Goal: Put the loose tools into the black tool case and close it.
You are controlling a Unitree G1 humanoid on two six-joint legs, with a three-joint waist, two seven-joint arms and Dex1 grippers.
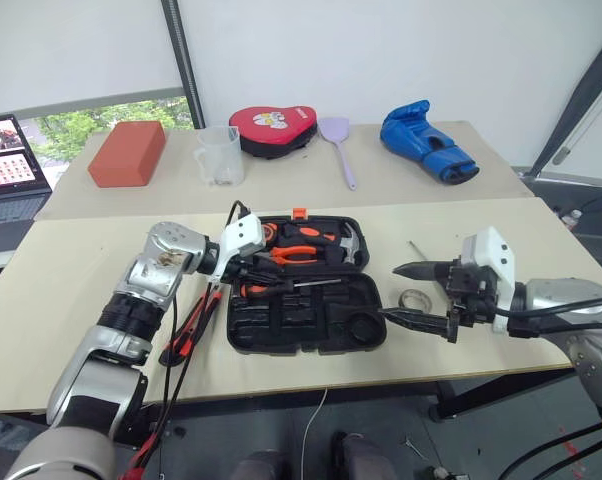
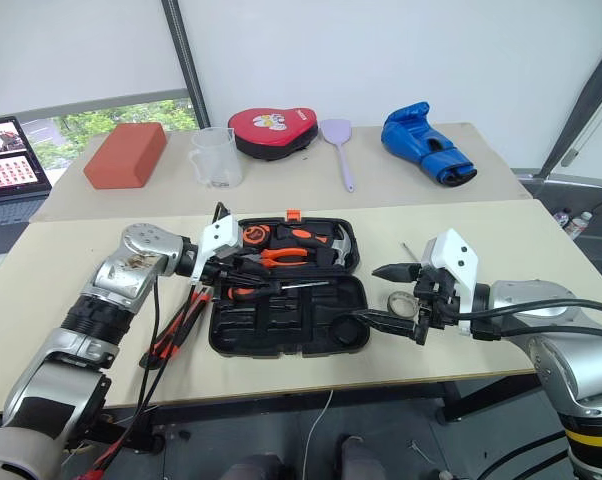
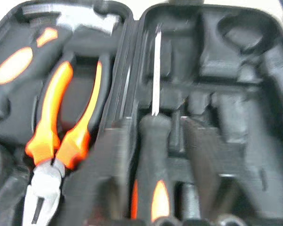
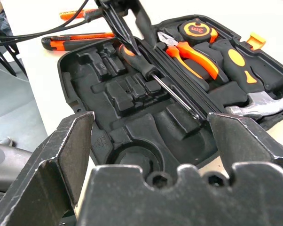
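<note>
Silver-jointed arms with black segments and white wrist housings carry black two-fingered tools, trailed by red and black cables.

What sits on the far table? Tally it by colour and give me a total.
Red: 2 (block, padded mitt)
Blue: 1 (boxing glove)
Lilac: 1 (spatula)
Clear: 1 (measuring cup)
Total: 5
</note>
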